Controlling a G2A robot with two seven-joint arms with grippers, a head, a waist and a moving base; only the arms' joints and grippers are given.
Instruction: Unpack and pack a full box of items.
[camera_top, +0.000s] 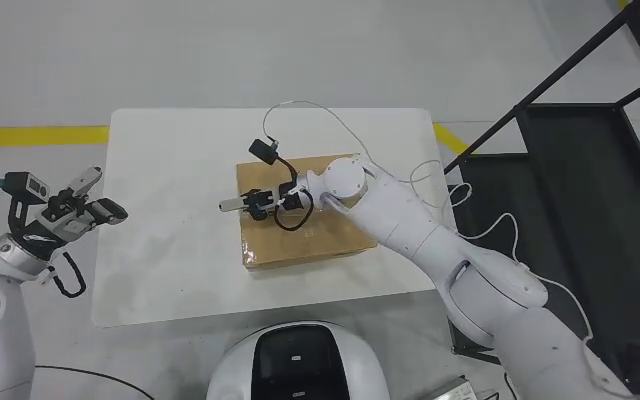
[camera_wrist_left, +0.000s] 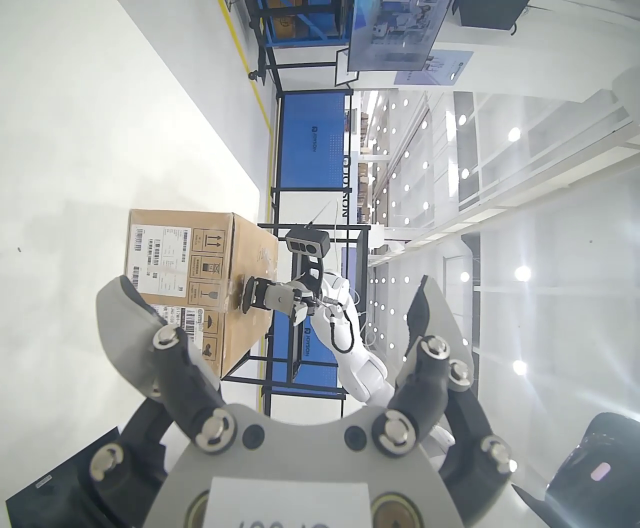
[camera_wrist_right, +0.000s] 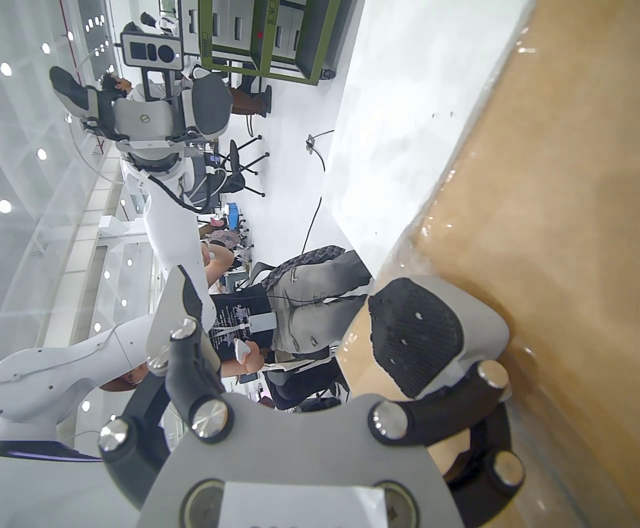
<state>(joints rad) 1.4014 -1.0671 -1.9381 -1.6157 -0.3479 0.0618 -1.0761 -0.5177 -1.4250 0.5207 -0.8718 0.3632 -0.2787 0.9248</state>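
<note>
A closed brown cardboard box (camera_top: 300, 245) stands at the middle of the white table (camera_top: 170, 250), with printed labels on the side (camera_wrist_left: 175, 260) facing the left arm. My right gripper (camera_top: 248, 204) is open at the box's left top edge. One black-padded finger (camera_wrist_right: 415, 330) lies on the taped top (camera_wrist_right: 550, 225), and the other finger (camera_wrist_right: 180, 300) is raised in the air above it. The same gripper (camera_wrist_left: 247, 295) sits near the middle of the box's top edge in the left wrist view. My left gripper (camera_top: 100, 195) hangs open and empty past the table's left edge, well away from the box.
A thin white cable (camera_top: 310, 105) loops over the table's back part. A black metal frame (camera_top: 560, 150) stands just off the table's right side. Bare tabletop (camera_top: 170, 170) lies left of the box and in front of it.
</note>
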